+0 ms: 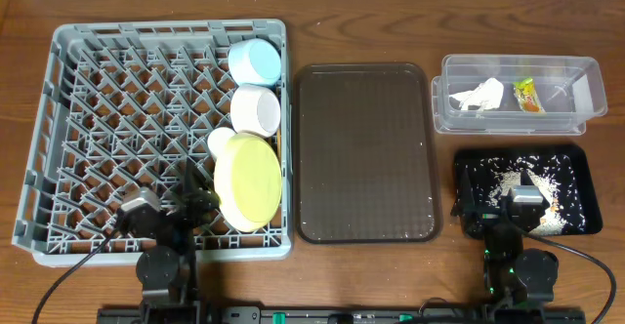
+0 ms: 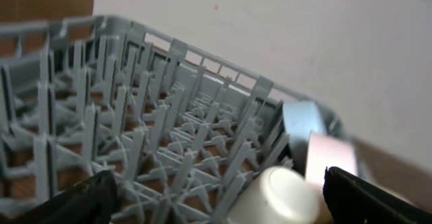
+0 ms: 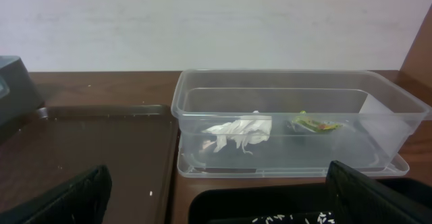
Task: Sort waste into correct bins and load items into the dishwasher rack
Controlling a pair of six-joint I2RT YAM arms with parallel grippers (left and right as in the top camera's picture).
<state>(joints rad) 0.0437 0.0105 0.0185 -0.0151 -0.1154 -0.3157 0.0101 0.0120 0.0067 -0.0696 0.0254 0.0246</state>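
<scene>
Wooden tabletop (image 1: 371, 12): rack (image 1: 98, 119) left of the brown tray (image 1: 366, 153) holds plate (image 1: 249, 181), pink bowl (image 1: 256, 109), blue bowl (image 1: 254, 60) and cup (image 1: 221, 141), while tub (image 1: 518, 60) and black tray (image 1: 578, 168) right of it hold waste (image 1: 479, 96); left gripper (image 1: 193, 202) and right gripper (image 1: 524, 189) gape empty, so seemingly only the unseen chopsticks need finding.

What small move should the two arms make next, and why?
Probably just turn the left gripper slightly to level it, and rest the right: the round yellow plate, light blue bowl, pale pink bowl and small white cup stand in the grey pegged rack; the white paper napkin and green-yellow wrapper lie in the clear plastic tub; rice scraps in the black tray. Chopsticks aren't visible.
</scene>
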